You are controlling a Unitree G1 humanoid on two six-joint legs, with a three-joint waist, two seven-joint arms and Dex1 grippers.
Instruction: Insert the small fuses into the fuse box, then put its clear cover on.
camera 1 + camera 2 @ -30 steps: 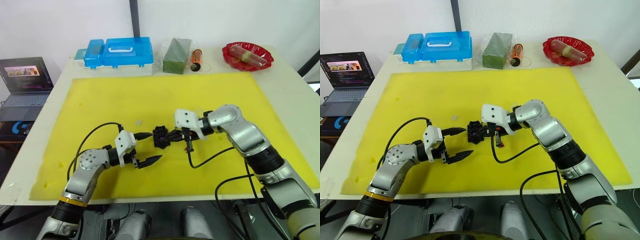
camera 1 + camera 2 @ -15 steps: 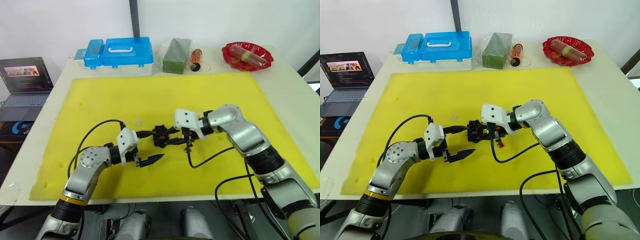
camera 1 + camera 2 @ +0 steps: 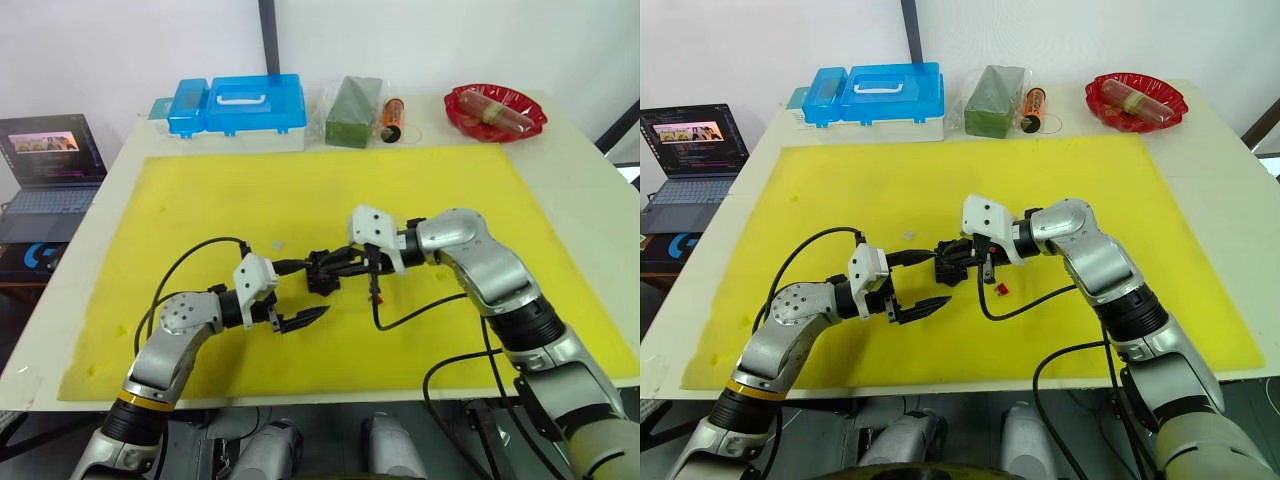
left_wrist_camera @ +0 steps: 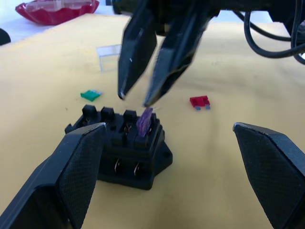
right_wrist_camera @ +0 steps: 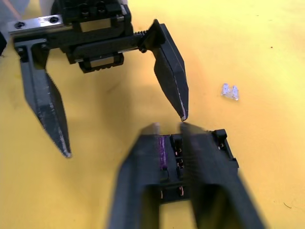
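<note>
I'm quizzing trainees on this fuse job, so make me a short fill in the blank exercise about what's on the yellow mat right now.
1. The fuse standing in a slot of the fuse box is ____ in colour.
2. The red fuse lies loose on the ____ mat.
3. The right gripper hangs just ____ the fuse box.
4. The fingers of the left gripper are wide ____.

Missing words: purple; yellow; above; open
</note>
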